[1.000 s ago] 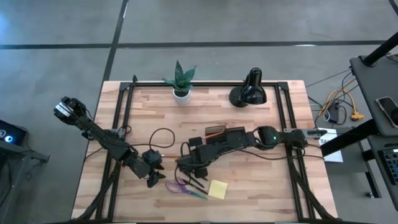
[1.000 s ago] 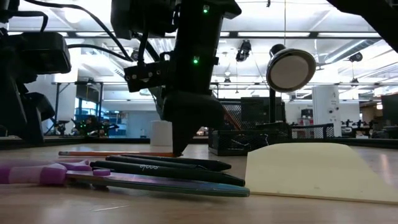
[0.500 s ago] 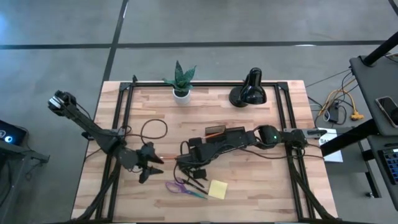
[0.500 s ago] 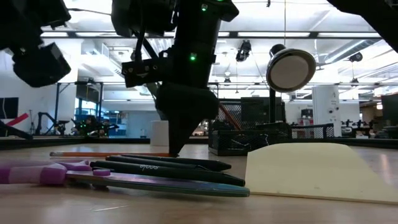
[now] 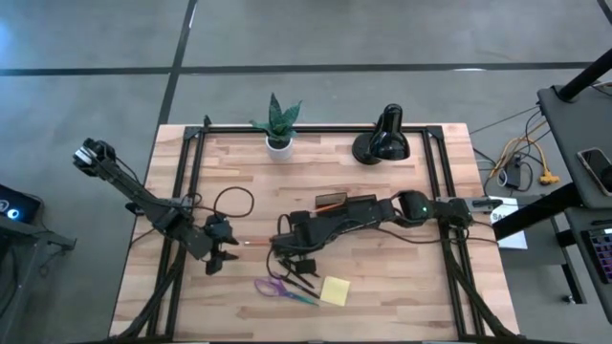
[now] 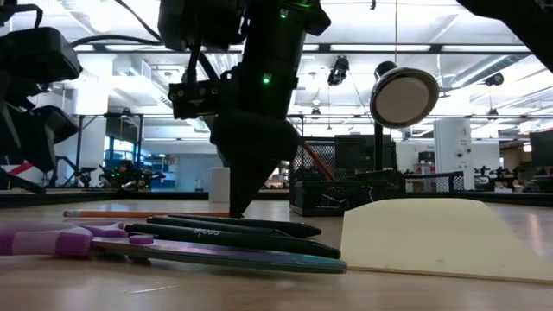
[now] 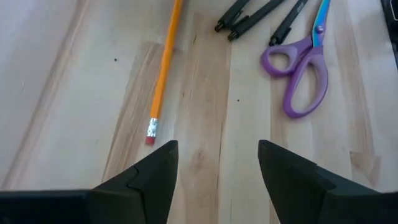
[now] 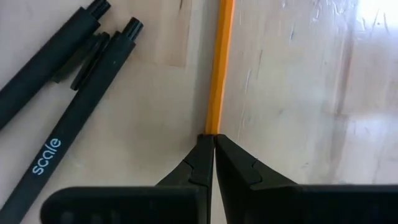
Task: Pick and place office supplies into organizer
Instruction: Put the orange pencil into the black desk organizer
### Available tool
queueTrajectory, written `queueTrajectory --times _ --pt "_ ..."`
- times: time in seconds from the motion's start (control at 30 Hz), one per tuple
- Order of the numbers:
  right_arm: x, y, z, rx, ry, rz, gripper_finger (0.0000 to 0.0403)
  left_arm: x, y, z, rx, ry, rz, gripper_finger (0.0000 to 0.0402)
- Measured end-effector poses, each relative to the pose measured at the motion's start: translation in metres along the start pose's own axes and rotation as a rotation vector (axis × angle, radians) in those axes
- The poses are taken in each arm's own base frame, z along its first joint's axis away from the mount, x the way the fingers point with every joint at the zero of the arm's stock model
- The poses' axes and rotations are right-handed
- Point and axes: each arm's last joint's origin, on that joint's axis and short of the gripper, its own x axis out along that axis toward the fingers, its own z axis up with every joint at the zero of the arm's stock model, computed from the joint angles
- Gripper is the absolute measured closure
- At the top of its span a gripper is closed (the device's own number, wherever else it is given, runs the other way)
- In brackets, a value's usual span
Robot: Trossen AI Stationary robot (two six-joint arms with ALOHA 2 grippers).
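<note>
Right at my closed right gripper (image 8: 213, 144), its tips pinch what looks like 1 thin orange pencil (image 8: 219, 68) beside 2 black pens (image 8: 74, 93): light, stiff, slippery, best held mid-shaft. Beyond the pencil's eraser, my left gripper (image 7: 217, 163) waits open; the organizer (image 5: 346, 204) sits farther off.

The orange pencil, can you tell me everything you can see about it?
The orange pencil is thin and looks wooden, painted orange, with a silver band and a small pink eraser at one end. It lies flat on the wooden table, beside the black pens but apart from them. The right gripper is shut, its tips pinching or pressing on the pencil at the end opposite the eraser. The left gripper is open just short of the eraser end, not touching it.
</note>
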Motion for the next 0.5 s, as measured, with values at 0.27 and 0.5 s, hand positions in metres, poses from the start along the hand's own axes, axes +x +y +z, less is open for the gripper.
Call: queueTrajectory --times 0.27,0.5 --pt "0.0014 0.0012 -0.0003 -0.001 -0.006 0.015 0.0394 -0.0002 -0.0002 0.0010 0.123 -0.016 0.010 0.0196" --pt "0.0020 0.0001 0.0010 -0.006 -0.018 0.022 0.0394 0.0053 0.0024 -0.0031 0.222 0.015 0.042 0.0196"
